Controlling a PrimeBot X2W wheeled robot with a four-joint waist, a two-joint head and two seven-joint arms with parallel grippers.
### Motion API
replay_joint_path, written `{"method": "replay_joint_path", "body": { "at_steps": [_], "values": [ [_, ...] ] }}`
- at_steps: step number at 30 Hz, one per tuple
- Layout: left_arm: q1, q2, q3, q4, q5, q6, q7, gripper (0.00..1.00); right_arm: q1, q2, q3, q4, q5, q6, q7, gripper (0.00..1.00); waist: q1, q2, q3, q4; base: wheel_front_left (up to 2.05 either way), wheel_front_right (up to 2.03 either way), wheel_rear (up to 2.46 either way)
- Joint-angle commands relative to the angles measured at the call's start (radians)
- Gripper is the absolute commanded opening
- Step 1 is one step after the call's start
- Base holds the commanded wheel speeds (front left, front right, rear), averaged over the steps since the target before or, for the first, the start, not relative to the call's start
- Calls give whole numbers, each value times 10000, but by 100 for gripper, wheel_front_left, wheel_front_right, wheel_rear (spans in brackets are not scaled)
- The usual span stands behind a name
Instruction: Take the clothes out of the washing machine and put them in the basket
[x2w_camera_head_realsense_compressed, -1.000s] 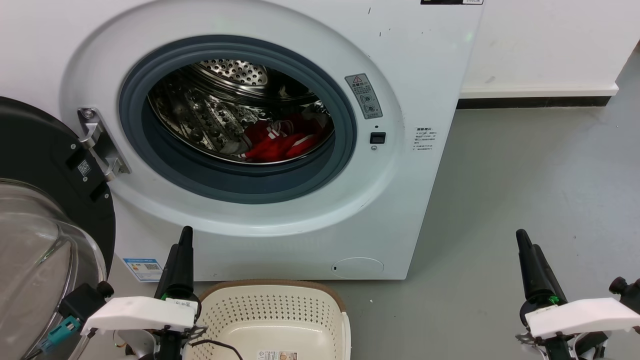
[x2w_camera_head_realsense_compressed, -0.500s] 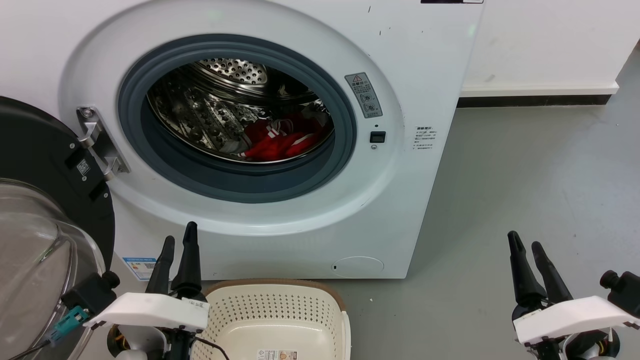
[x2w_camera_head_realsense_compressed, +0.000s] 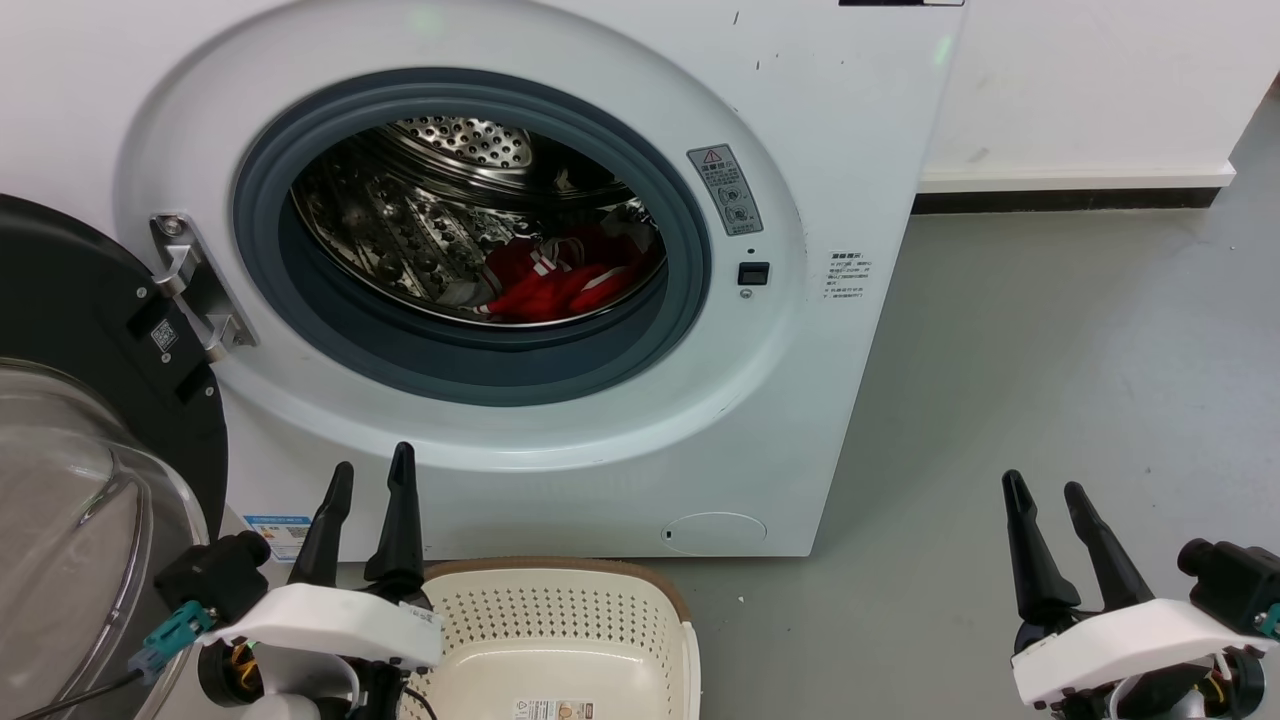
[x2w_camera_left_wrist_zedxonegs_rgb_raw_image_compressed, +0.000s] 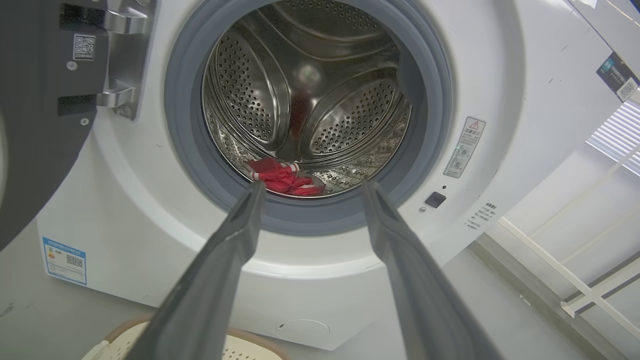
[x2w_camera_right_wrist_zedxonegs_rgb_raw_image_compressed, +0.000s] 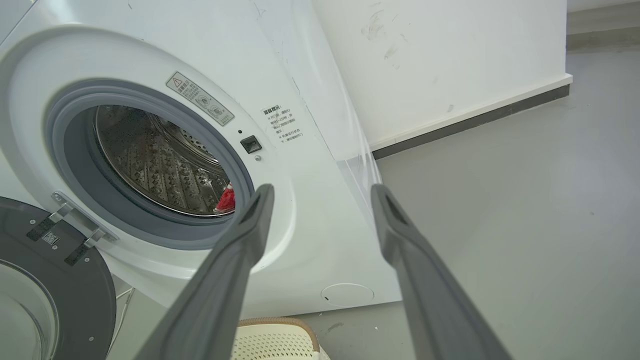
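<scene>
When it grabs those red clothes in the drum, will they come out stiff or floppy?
Probably floppy: the red clothes lie crumpled in soft folds. Likely light, being a small heap. Trailing ends might drag over the grey gasket.

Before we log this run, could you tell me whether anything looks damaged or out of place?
Nothing serious: the washing machine bears small dark scuff marks high on its front panel, and a tiny pale speck lies on the floor near the basket.

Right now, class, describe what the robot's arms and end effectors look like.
The left end effector and right end effector each have two long, dark, tapering fingers on a white shell, beside a black camera. The left camera carries a teal plug and a dark cable.
</scene>
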Motion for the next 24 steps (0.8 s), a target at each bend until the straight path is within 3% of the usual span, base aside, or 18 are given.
{"method": "replay_joint_path", "body": {
  "at_steps": [1, 24],
  "values": [
    [-127, 74, -28, -122, 316, 38, -112, 100, 29, -3, 12, -171, -340, 1, -85, 100, 0, 0, 0, -2, 0, 0, 0],
    [-189, 248, -391, 225, 2805, 407, -684, 100, 255, 3, 75, -421, -2815, 0, -251, 100, 0, 0, -36, -72, 0, 0, 0]
  ]
}}
